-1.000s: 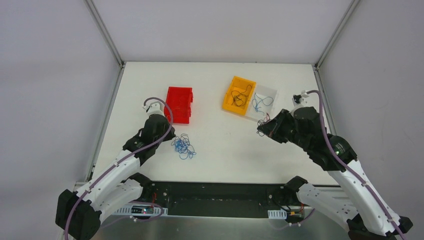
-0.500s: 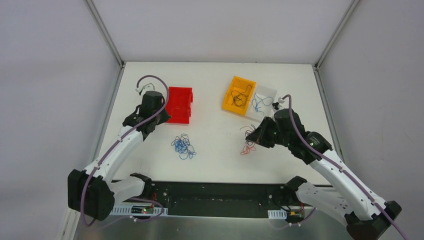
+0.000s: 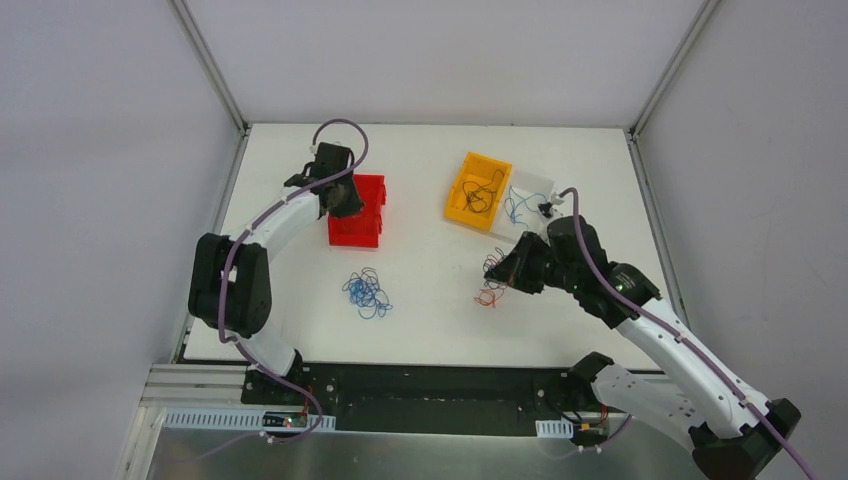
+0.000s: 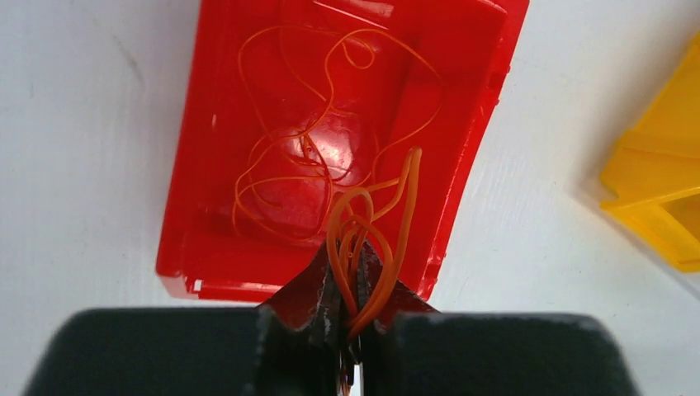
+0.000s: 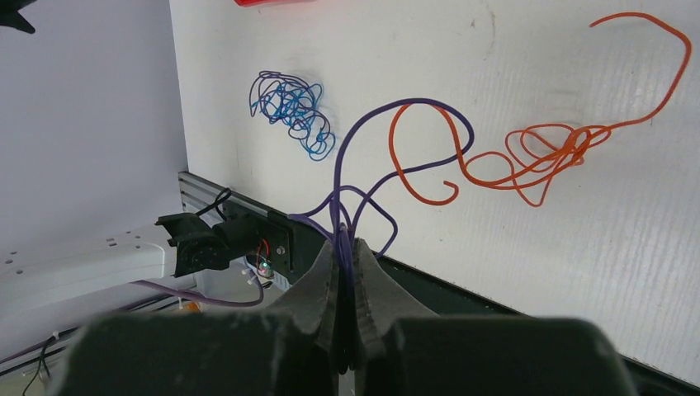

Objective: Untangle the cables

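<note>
My left gripper (image 3: 343,198) hovers over the red bin (image 3: 372,186), shut on loops of an orange cable (image 4: 367,227) that poke out between its fingertips (image 4: 323,272). More orange cable (image 4: 281,165) lies inside that red bin (image 4: 194,165). To the right, my right gripper (image 3: 508,272) is shut on a dark cable (image 5: 388,144), and a red cable (image 5: 545,153) hooks through its loop and dangles above the table. A tangle of blue and dark cables (image 3: 367,293) lies on the table between the arms, also visible as the blue tangle (image 5: 290,111).
A yellow bin (image 3: 462,185) holding black cables and a clear bin (image 3: 540,185) holding blue cables stand at the back right. The table's black front rail (image 5: 272,239) with electronics runs along the near edge. White walls enclose the table.
The left arm swung from beside the blue tangle up to the red bin with its orange cable. The right gripper shifted left and a red cable now dangles from its dark cable.
</note>
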Tool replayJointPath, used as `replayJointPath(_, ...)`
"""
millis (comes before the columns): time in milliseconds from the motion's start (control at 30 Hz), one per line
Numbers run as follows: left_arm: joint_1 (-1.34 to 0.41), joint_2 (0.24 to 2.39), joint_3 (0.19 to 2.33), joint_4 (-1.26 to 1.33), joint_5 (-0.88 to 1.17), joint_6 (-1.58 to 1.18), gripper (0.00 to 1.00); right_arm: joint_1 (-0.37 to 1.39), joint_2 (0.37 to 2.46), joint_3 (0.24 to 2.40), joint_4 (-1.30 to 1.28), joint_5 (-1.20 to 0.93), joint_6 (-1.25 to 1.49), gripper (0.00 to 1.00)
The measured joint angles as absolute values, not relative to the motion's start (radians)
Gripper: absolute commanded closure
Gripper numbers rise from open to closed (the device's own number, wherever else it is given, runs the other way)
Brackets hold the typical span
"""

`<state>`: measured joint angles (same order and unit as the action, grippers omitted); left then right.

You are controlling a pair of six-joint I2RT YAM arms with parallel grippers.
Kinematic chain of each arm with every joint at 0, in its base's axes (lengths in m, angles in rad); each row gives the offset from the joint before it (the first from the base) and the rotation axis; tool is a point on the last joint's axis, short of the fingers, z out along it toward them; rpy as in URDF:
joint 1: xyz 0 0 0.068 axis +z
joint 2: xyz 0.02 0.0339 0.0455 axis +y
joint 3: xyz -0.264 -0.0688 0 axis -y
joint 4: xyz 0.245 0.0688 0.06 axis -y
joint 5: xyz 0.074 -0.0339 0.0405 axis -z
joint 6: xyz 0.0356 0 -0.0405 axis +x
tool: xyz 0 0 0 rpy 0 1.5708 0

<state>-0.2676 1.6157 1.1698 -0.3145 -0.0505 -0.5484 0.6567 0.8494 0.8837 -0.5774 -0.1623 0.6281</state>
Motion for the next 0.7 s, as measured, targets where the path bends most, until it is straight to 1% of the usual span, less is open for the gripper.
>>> replayJointPath(133, -0.268, 1.670, 1.206, -0.315, -0.011, -0.516, 0.54, 0.657, 0.846, 0.868, -0.573, -0.167, 0.631, 1.00)
replayJointPath(267, -0.268, 1.666, 1.208, -0.320, 0.002, -0.495, 0.36, 0.657, 0.847, 0.867, -0.569, -0.173, 0.632, 1.00)
replayJointPath(367, -0.268, 1.651, 1.208, -0.327, 0.013, -0.484, 0.27, 0.657, 0.852, 0.867, -0.561, -0.180, 0.632, 1.00)
replayJointPath(400, -0.267, 1.638, 1.208, -0.330, 0.019, -0.480, 0.19, 0.657, 0.858, 0.867, -0.558, -0.184, 0.632, 1.00)
replayJointPath(433, -0.267, 1.620, 1.207, -0.332, 0.026, -0.478, 0.05, 0.657, 0.865, 0.867, -0.554, -0.190, 0.632, 1.00)
replayJointPath(467, -0.267, 1.597, 1.205, -0.336, 0.040, -0.474, 0.02, 0.657, 0.873, 0.867, -0.551, -0.196, 0.631, 1.00)
replayJointPath(533, -0.269, 1.533, 1.190, -0.340, 0.068, -0.467, 0.01, 0.657, 0.894, 0.867, -0.545, -0.213, 0.631, 1.00)
replayJointPath(700, -0.282, 1.287, 1.110, -0.342, 0.147, -0.467, 0.01, 0.665, 0.940, 0.870, -0.524, -0.253, 0.632, 1.00)
